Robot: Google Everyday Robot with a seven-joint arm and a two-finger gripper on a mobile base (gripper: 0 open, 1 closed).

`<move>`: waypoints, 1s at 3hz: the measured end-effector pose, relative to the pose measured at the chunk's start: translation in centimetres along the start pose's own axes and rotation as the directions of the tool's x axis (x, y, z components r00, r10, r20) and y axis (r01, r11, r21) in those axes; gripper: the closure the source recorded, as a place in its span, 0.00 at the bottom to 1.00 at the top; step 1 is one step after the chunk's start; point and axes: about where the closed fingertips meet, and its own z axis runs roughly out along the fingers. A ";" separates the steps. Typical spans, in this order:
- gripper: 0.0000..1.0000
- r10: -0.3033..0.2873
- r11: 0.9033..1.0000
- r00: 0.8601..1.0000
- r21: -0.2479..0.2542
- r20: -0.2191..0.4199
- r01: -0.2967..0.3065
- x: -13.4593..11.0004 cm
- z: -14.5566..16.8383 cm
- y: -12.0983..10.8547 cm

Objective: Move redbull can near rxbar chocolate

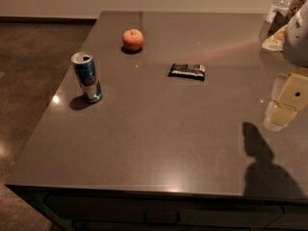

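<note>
The redbull can (87, 77) is a slim blue-and-silver can standing upright near the left edge of the dark counter (159, 129). The rxbar chocolate (187, 71) is a flat bar in a black wrapper, lying right of the can and farther back, near the counter's middle. My gripper (287, 103) shows as pale cream blocks at the right edge of the view, above the counter's right side. It is far from the can and holds nothing that I can see.
A red apple (133, 39) sits at the back, between can and bar but farther away. Bottles and packets (281, 13) stand at the back right corner. The counter drops off to the floor (33, 66) on the left, and its front edge is close.
</note>
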 end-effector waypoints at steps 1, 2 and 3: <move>0.00 0.000 1.000 1.000 0.000 0.000 0.000 0.0 0.0 0.0; 0.00 -0.006 1.000 0.999 -0.001 0.042 0.007 -2.0 0.5 -0.8; 0.00 -0.035 0.999 0.992 -0.012 0.124 0.036 -5.5 1.9 -1.7</move>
